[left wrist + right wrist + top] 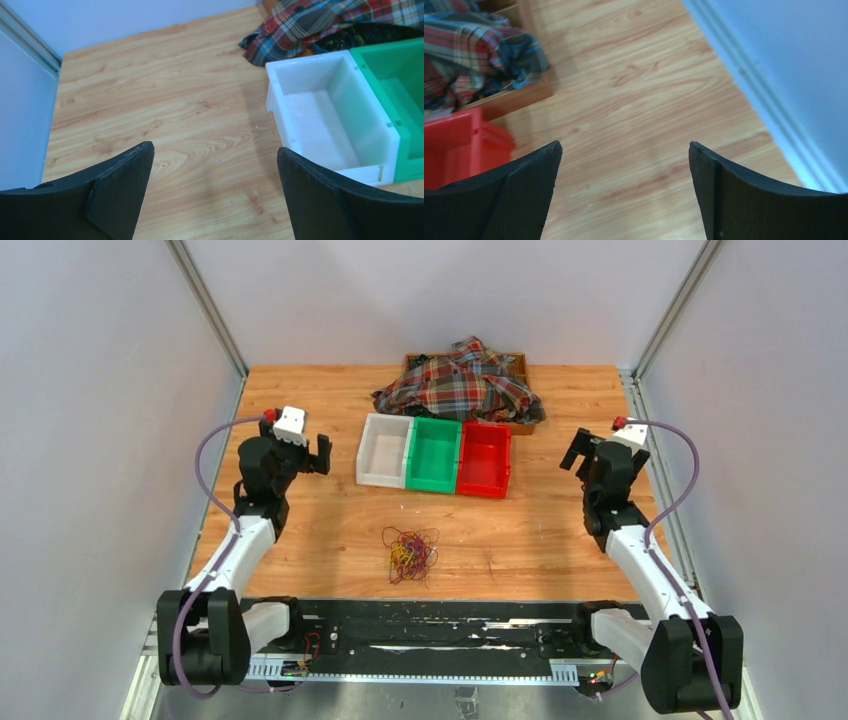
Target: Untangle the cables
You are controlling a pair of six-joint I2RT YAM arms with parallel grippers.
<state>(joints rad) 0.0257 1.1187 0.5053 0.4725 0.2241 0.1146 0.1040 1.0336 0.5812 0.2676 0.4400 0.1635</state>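
Lying in a small knotted heap near the front edge of the wooden table (pixel 540 540), the cables (pixel 410 554) sit about midway between the two arms, well apart from both. They are very thin wires in dark red, yellow and a darker shade, looped over one another.

The left gripper (pixel 215 152) hangs above bare wood beside a white bin (pixel 385 450), its jaws spread wide and holding nothing. The right gripper (pixel 625 146) is likewise spread and holds nothing, out near the table's right side. A green bin (pixel 434 455), a red bin (pixel 484 460) and a plaid cloth (pixel 460 385) lie farther back.

The wires look light, limp and springy, likely to snag on each other and to lift as one clump. The best hold is probably an outer loop standing free of the heap, with the other gripper pinning the rest.
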